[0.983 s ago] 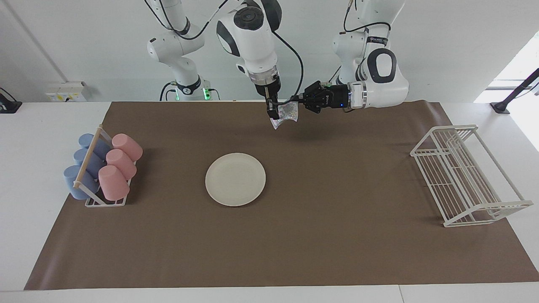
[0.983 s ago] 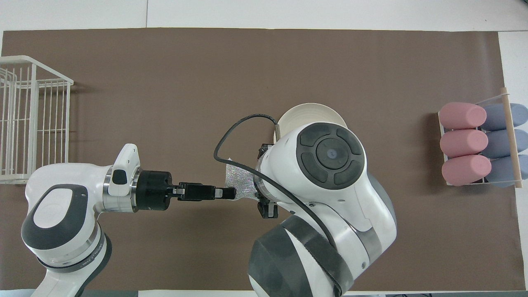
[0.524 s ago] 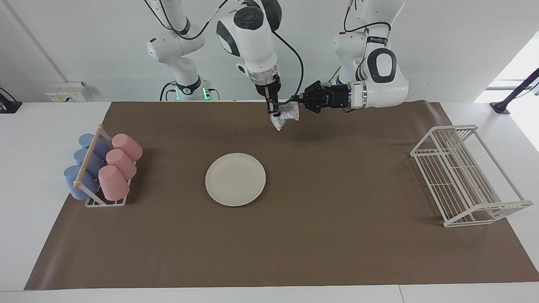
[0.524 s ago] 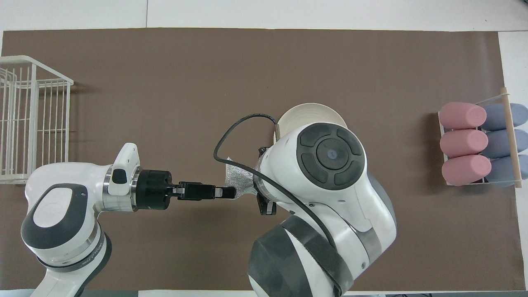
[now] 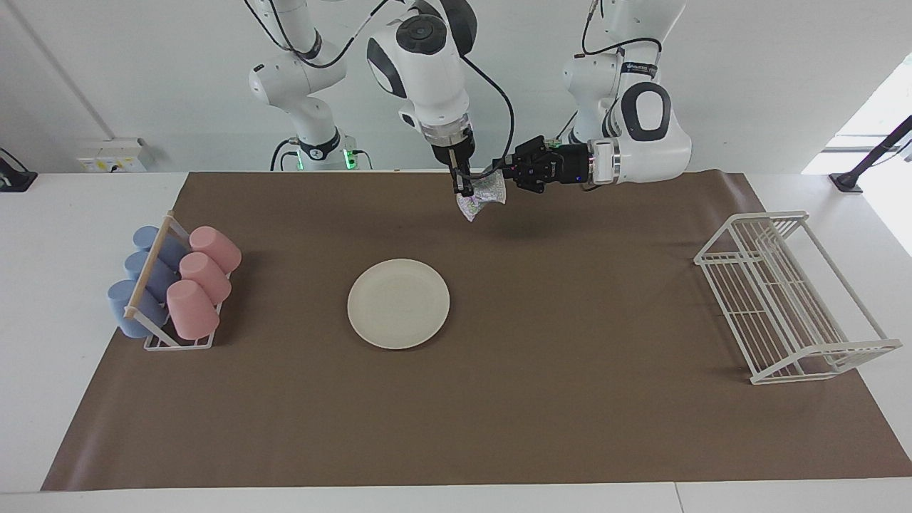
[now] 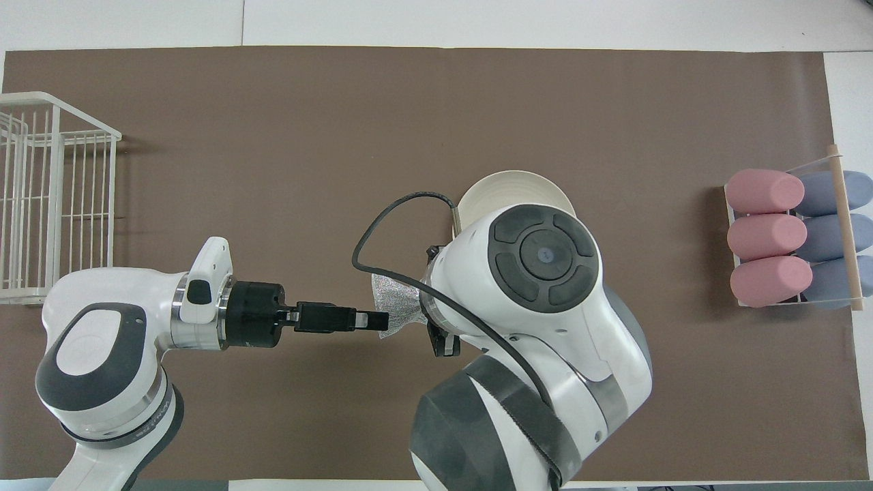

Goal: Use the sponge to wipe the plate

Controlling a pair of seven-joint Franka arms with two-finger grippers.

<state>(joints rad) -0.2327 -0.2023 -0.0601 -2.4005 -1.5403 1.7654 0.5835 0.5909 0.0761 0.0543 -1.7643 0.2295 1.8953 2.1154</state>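
Silvery sponge (image 5: 481, 196) in right jaws

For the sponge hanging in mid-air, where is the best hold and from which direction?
Grip the sponge at its upper edge, coming straight down, as the right hand does. The wad hangs limp from that edge over the brown mat, so its lower part stays free to press on the plate.

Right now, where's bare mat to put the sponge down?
Bare mat between the plate and the wire rack, also between the plate and the cup rack, and along the edge farthest from the robots. Crowded near the robots: both grippers meet at the sponge there.
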